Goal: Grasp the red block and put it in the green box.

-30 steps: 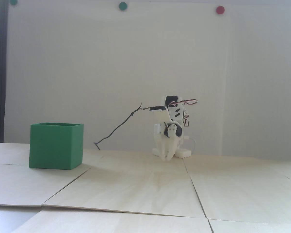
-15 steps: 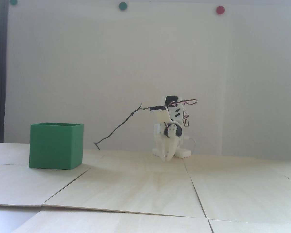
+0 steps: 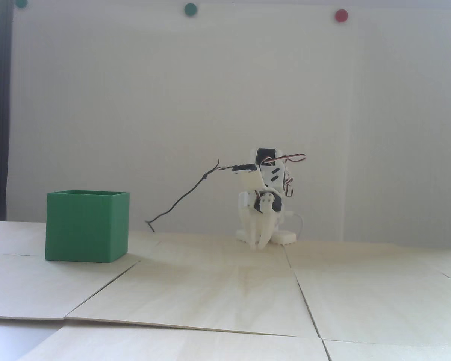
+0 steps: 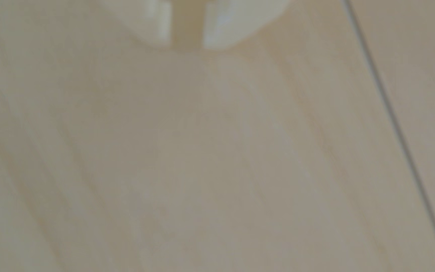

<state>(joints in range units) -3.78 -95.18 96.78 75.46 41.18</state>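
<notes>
In the fixed view, at far left, a dark window frame [image 3: 0, 113] edges a plain pale wall. High on that wall sit three round dots: a green one [image 3: 21, 3] at the top left corner, another green one [image 3: 190, 9] near the middle, and a red one [image 3: 341, 15] to the right. Below, on a table of pale wooden panels [image 3: 195, 293], the green box [image 3: 87, 226] stands upright at left with its open top facing up, likely set there as an easy drop target. A thin black cable [image 3: 184, 195] runs from the table up to the white arm [image 3: 265, 188], which sits folded near the back edge, right of centre and well apart from the box. Its gripper [image 3: 258, 246] points down, tips close to the wood. In the blurred wrist view the gripper [image 4: 187, 43] enters from the top, its two pale fingers [image 4: 159, 23] slightly parted with a narrow gap showing only bare wood; it pinches nothing. A dark panel seam [image 4: 399, 136] crosses at right. The red block appears in neither view; it may lie inside the box, but that cannot be told. The folded pose reads as a rest position. No brands, labels or writing are legible anywhere
</notes>
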